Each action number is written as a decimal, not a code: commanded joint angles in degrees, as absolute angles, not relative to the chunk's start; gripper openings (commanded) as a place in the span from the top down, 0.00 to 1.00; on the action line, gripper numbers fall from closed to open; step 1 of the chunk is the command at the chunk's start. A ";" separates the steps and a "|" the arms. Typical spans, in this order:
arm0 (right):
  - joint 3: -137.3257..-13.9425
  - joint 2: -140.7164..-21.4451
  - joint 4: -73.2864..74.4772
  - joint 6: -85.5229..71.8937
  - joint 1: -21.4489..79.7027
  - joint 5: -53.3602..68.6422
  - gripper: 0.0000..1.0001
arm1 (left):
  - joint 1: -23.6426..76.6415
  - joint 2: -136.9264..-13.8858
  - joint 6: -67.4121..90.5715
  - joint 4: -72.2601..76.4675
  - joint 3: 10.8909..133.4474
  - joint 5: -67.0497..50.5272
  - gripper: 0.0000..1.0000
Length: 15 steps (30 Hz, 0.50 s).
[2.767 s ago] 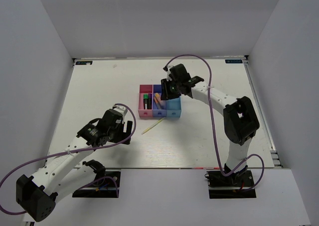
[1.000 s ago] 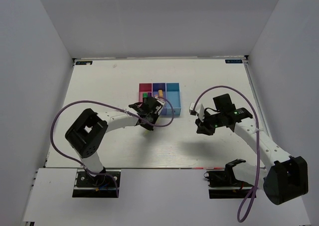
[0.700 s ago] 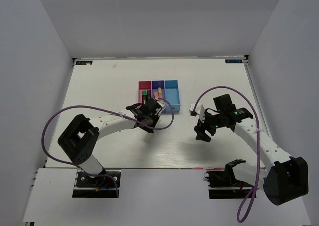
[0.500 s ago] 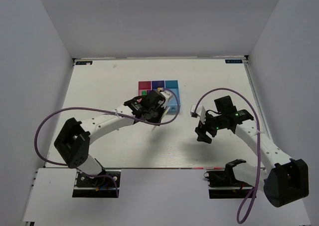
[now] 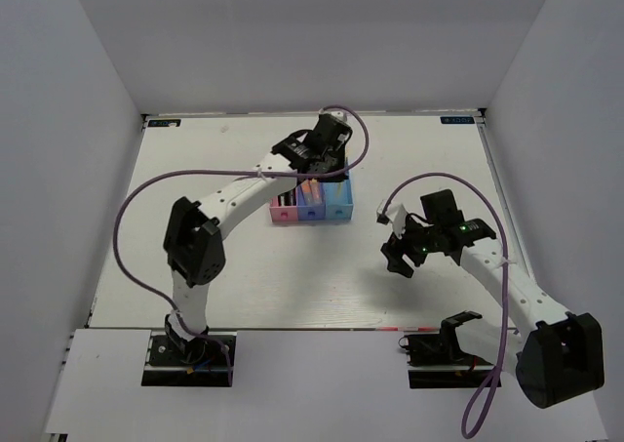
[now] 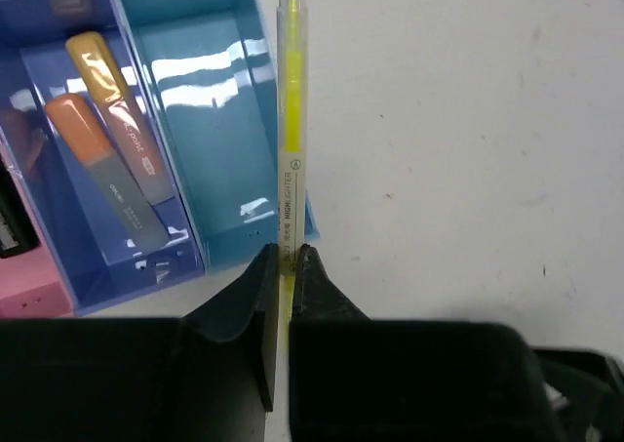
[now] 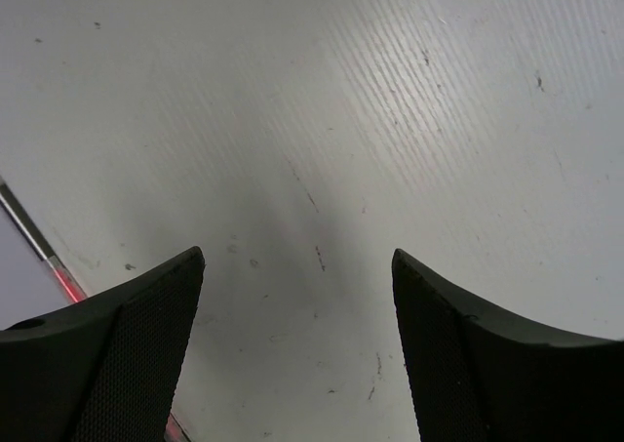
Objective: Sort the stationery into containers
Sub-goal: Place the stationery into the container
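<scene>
My left gripper (image 6: 286, 254) is shut on the lower end of a thin yellow-green stick (image 6: 290, 100). The stick points away from me along the right wall of the light blue container (image 6: 210, 120), above the table. In the top view that gripper (image 5: 327, 167) hangs over the far side of the row of containers: pink (image 5: 283, 214), blue-purple (image 5: 310, 212), light blue (image 5: 339, 209). An orange-capped and a yellow-capped highlighter lie in the blue-purple container (image 6: 39, 120). My right gripper (image 5: 400, 253) stands open over bare table, with nothing between its fingers (image 7: 117, 364).
White walls close in the table on three sides. The right arm's purple cable (image 5: 429, 180) arcs above the table to the right of the containers. A red line (image 7: 68, 288) marks the table edge near the right gripper.
The left arm has swung from the near side of the containers to their far side, carrying the yellow-green stick. The right gripper has opened wide and moved to the right of the containers.
</scene>
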State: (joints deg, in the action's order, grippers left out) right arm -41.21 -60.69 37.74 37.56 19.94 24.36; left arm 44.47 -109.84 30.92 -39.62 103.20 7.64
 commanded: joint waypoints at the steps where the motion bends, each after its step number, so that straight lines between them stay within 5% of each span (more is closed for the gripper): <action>1: -40.52 -59.24 33.49 32.44 19.60 19.08 0.20 | 44.03 -114.69 40.68 -46.75 110.27 12.74 1.00; 8: -39.20 -57.39 32.61 31.29 18.72 16.79 0.20 | 42.10 -120.05 45.97 -46.58 111.53 13.98 1.00; 15: -37.88 -56.87 32.61 31.90 17.93 17.49 0.20 | 41.05 -124.36 45.88 -46.58 114.43 12.31 0.84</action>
State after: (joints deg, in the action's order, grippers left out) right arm -38.39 -57.95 33.78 32.03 18.44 17.67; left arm 41.56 -124.51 44.86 -46.54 111.72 12.25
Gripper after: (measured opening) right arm 0.798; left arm 0.166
